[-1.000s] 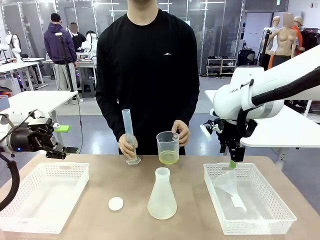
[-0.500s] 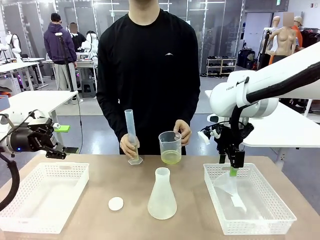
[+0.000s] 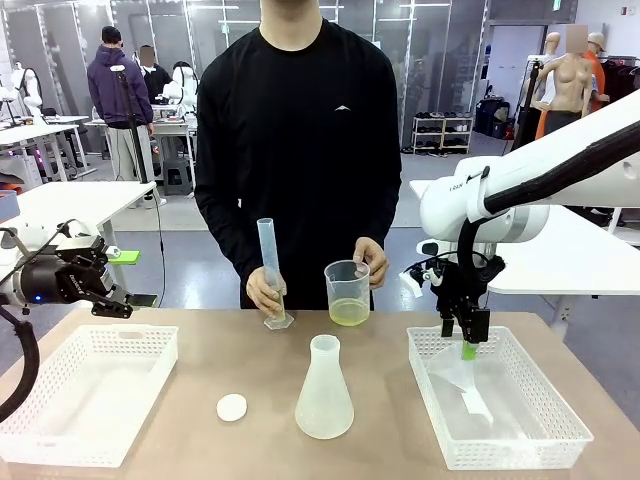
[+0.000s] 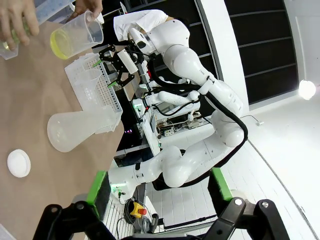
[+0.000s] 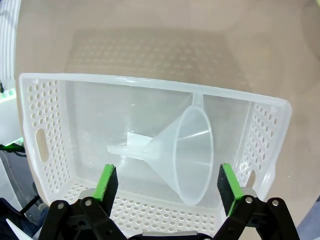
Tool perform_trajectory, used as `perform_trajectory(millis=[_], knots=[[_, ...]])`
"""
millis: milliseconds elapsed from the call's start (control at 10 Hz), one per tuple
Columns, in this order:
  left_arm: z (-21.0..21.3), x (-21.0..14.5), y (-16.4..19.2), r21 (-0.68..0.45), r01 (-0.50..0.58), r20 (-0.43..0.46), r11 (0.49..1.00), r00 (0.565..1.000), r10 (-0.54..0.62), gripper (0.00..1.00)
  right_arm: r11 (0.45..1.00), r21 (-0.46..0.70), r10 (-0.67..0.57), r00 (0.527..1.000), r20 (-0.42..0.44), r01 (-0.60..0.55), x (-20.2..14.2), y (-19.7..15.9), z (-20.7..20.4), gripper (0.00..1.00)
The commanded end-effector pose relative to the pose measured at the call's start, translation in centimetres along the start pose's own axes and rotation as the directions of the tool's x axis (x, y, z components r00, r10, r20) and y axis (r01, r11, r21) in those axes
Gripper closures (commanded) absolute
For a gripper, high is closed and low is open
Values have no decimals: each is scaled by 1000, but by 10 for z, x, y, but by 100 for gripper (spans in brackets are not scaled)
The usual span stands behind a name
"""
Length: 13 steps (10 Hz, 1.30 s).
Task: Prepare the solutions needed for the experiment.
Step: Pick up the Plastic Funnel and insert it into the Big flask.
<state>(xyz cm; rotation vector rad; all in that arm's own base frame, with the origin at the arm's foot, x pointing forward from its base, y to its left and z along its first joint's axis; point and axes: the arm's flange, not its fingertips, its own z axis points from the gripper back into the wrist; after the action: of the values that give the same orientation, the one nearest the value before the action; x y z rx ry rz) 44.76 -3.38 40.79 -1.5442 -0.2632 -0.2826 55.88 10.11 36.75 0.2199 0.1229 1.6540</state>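
While the person's hand holds a beaker of pale yellow solution, right gripper hangs open above the funnel in the white basket; left gripper open, empty.

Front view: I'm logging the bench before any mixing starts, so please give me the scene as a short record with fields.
person: holds tilted cylinder and beaker
solution: yellow layer in beaker
flask: upright, mid-table
cap: on table, at the flask's left
funnel: on its side in right tray
right gripper: open, above funnel
left gripper: open, by left tray
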Motion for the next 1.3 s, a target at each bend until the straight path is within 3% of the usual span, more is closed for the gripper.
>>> perform_trajectory(millis=[0, 300, 1200], knots=[[-1, 0, -2, -5, 14, 7, 1000, 1000, -14, 0, 997, 70, 25, 1000, 16, -26, -1, -1, 5, 0], [-1, 0, -2, -5, 14, 7, 1000, 1000, -14, 0, 989, 145, 31, 998, 50, -38, -4, -7, -3, 0], [-1, 0, -2, -5, 14, 7, 1000, 1000, -14, 0, 972, 227, 53, 997, 54, -64, -17, -46, -21, 0]])
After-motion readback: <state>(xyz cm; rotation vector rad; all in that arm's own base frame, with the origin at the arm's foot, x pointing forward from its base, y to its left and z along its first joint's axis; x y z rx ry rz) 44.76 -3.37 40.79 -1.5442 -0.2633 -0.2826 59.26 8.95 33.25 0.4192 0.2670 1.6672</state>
